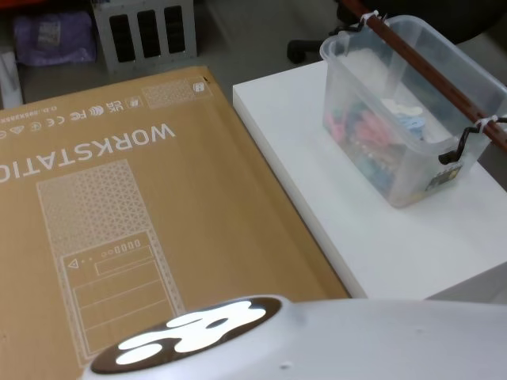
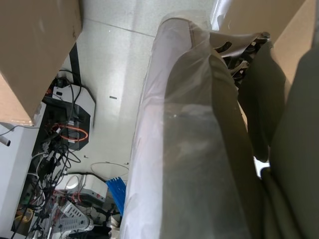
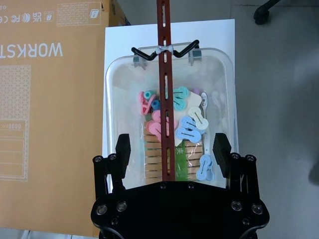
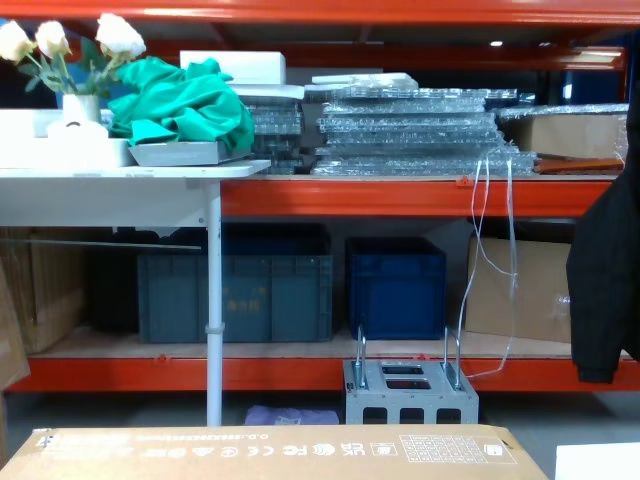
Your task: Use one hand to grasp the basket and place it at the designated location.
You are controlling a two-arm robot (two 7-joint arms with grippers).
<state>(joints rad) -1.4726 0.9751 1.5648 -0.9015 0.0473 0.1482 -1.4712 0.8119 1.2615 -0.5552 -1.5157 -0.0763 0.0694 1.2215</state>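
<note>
Slippage threatens: the right gripper (image 3: pixel 172 145) hangs wide open and empty above the basket (image 3: pixel 223 94) on the white table (image 3: pixel 219 35), fingers either side of its thin handle (image 3: pixel 163 59). Closing off-centre could tilt the basket and spill its clips (image 3: pixel 192 127).

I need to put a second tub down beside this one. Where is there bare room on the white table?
Bare: the near half of the white table, from the basket to the front edge, and the strip between basket and cardboard box. Crowded: the basket itself, full of pegs, with the right gripper open above its handle.
</note>
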